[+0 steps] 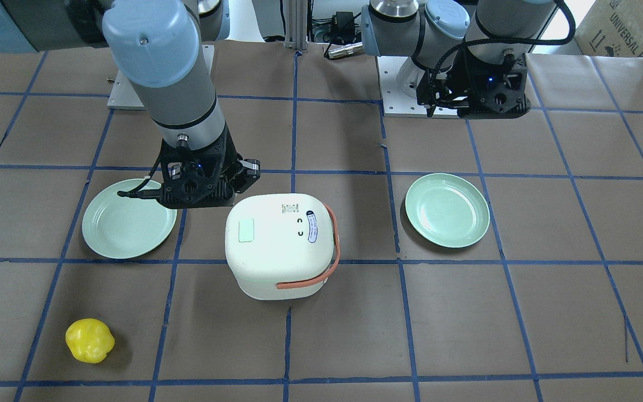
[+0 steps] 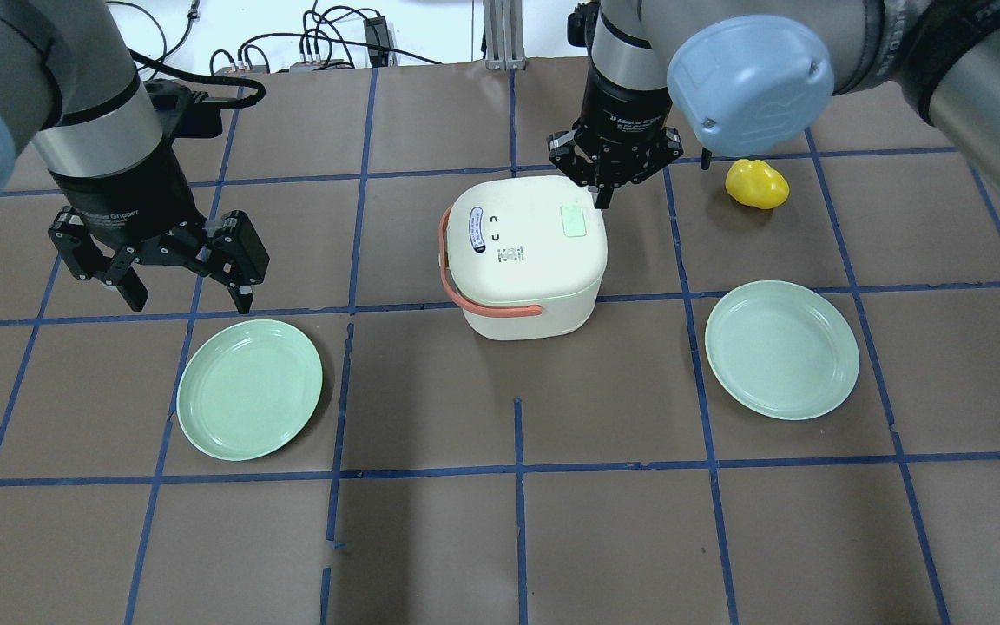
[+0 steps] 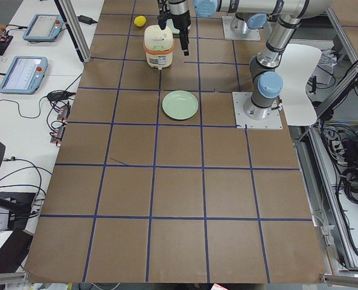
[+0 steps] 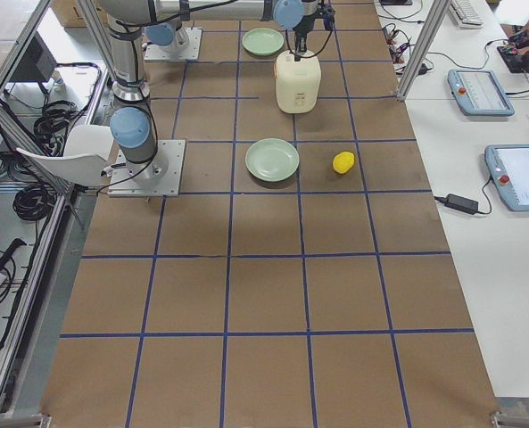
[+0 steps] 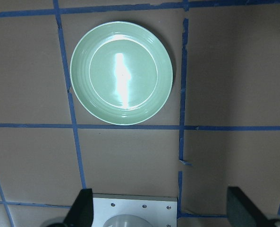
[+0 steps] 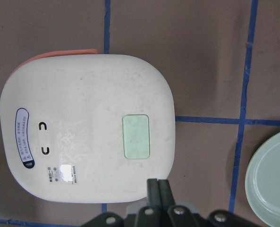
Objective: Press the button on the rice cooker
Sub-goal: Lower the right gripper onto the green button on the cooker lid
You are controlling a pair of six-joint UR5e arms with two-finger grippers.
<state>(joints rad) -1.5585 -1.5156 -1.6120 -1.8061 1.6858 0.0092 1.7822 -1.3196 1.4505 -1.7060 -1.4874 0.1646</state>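
The white rice cooker with an orange handle stands at the table's middle. Its pale green button is on the lid. It also shows in the front view and in the right wrist view, with the button just ahead of the fingertips. My right gripper is shut and empty, its tips hovering at the lid's edge beside the button, slightly above it. My left gripper is open and empty, well to the cooker's left, above the table.
A green plate lies near the left gripper and shows in the left wrist view. A second green plate lies to the cooker's right. A yellow pepper sits beyond the right arm.
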